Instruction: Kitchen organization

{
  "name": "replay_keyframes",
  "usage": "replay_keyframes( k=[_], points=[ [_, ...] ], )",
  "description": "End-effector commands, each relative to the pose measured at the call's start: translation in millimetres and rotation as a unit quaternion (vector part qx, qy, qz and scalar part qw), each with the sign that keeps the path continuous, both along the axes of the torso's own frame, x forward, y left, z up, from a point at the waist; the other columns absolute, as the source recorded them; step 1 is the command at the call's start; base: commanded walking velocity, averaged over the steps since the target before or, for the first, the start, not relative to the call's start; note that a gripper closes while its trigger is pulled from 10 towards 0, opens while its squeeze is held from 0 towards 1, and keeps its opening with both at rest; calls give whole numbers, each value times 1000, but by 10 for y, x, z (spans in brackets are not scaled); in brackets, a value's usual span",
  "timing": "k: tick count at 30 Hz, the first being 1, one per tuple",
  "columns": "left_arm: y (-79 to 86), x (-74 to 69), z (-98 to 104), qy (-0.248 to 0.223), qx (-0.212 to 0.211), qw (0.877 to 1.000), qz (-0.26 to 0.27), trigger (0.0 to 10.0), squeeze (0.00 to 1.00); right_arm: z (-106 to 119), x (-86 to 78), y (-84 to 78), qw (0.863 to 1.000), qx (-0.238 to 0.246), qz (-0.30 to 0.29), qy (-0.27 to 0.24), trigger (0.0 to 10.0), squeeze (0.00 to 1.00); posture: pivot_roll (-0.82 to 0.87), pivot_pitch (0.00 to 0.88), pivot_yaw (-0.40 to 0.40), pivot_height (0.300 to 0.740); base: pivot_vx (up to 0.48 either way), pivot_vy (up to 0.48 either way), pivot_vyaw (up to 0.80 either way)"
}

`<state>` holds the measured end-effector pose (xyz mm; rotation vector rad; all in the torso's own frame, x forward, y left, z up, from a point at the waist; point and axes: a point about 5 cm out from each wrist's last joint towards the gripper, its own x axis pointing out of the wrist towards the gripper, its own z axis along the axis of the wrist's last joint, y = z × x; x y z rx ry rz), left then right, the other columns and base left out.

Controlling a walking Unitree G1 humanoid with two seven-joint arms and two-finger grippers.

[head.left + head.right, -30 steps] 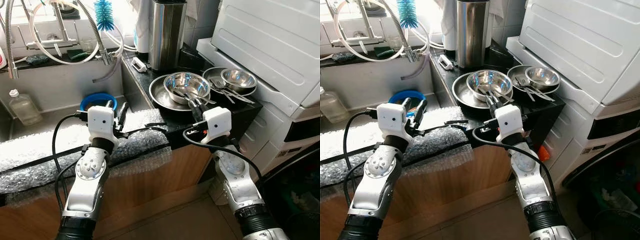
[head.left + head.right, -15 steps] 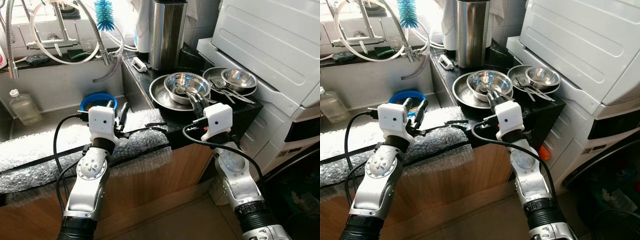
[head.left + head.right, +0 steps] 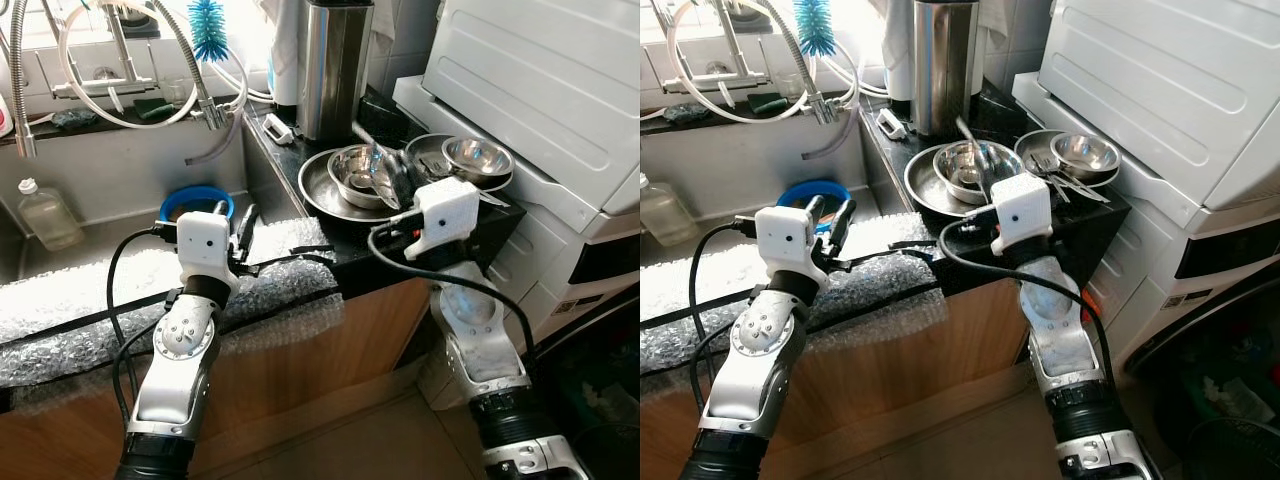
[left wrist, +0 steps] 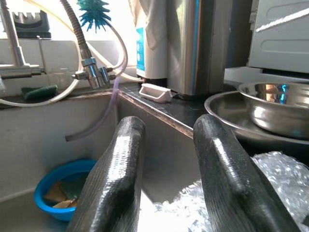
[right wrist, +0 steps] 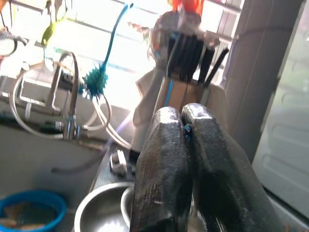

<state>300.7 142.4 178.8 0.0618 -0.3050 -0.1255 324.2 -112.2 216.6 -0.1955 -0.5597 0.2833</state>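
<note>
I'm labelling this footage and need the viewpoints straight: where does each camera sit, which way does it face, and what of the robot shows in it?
Left and right eye views: on the head, looking forward and down at the sink and counter; both silver arms show, the right gripper lifting a utensil over the bowls.
Left wrist view: along the left gripper, fingers apart, toward the blue bowl and the faucet.
Right wrist view: along the right gripper's closed fingers, toward the window and the blue brush.
Shared: all views show the brush and the steel bowls.

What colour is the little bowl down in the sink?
Blue bowl, clearest in the left eye view.
</note>
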Motion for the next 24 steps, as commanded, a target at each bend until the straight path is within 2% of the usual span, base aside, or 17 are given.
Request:
replay_keyframes(
  k=[1, 2, 3, 4, 5, 7, 9, 13, 14, 15, 17, 18, 20, 21, 23, 24],
  points=[
    [11, 29, 138, -24, -15, 1000, 9, 10000, 0, 223, -23, -51, 997, 72, 9, -16, 10000, 0, -32, 0, -78, 727, 0, 0, 0],
    [19, 33, 155, -26, -21, 999, 11, 10000, 0, 243, -28, -56, 996, 89, 14, -13, 10000, 0, -32, 0, -78, 727, 0, 0, 0],
    [49, 54, 218, -30, -40, 999, 16, 10000, 0, 283, -37, -113, 982, 186, 35, 9, 10000, 0, -32, 0, -79, 727, 0, 0, 0],
    [59, 60, 238, -31, -48, 998, 17, 10000, 0, 288, -39, -133, 975, 218, 43, 18, 10000, 0, -32, 0, -79, 727, 0, 0, 0],
    [79, 70, 286, -34, -71, 997, 16, 10000, 0, 277, -41, -171, 958, 276, 64, 40, 10000, 0, -32, 0, -79, 727, 0, 0, 0],
    [103, 76, 355, -41, -107, 993, 12, 10000, 0, 238, -46, -223, 944, 317, 74, 54, 10000, 0, -32, 0, -79, 727, 0, 0, 0],
    [168, 91, 493, -47, -203, 978, -1, 10000, 0, 118, -85, -296, 916, 379, 101, 86, 10000, 0, -32, 0, -79, 727, 0, 0, 0],
    [151, 102, 582, -46, -251, 966, -32, 10000, 0, 7, -161, -294, 874, 444, 160, 118, 10000, 0, -36, 0, -76, 727, 0, 0, 0],
    [144, 102, 593, -45, -260, 964, -40, 10000, 0, -9, -179, -294, 868, 452, 168, 122, 10000, 0, -36, 0, -76, 727, 0, 0, 0],
    [114, 94, 627, -44, -277, 958, -59, 10000, 0, -59, -232, -309, 847, 479, 186, 134, 10000, 0, -33, 0, -75, 727, 0, 0, 0],
    [80, 85, 634, -38, -300, 950, -83, 10000, 0, -128, -288, -324, 825, 509, 200, 144, 10000, 0, -31, 0, -75, 727, 0, 0, 0],
    [57, 74, 624, -30, -319, 942, -100, 10000, 0, -181, -329, -341, 811, 527, 206, 149, 10000, 0, -30, 0, -73, 727, 0, 0, 0],
    [41, 62, 604, -19, -335, 935, -114, 10000, 0, -218, -366, -354, 798, 542, 214, 154, 10000, 0, -31, 0, -72, 727, 0, 0, 0],
    [30, 45, 564, -4, -346, 930, -125, 10000, 0, -240, -416, -362, 780, 560, 232, 156, 10000, 0, -36, 0, -69, 727, 0, 0, 0],
    [23, 28, 526, 6, -351, 927, -130, 10000, 0, -235, -465, -353, 764, 571, 256, 155, 10000, 0, -36, 0, -69, 727, 0, 0, 0],
    [17, 12, 503, 14, -364, 921, -136, 10000, 0, -222, -508, -343, 751, 579, 278, 154, 10000, 0, -38, 0, -67, 727, 0, 0, 0]
  ],
)
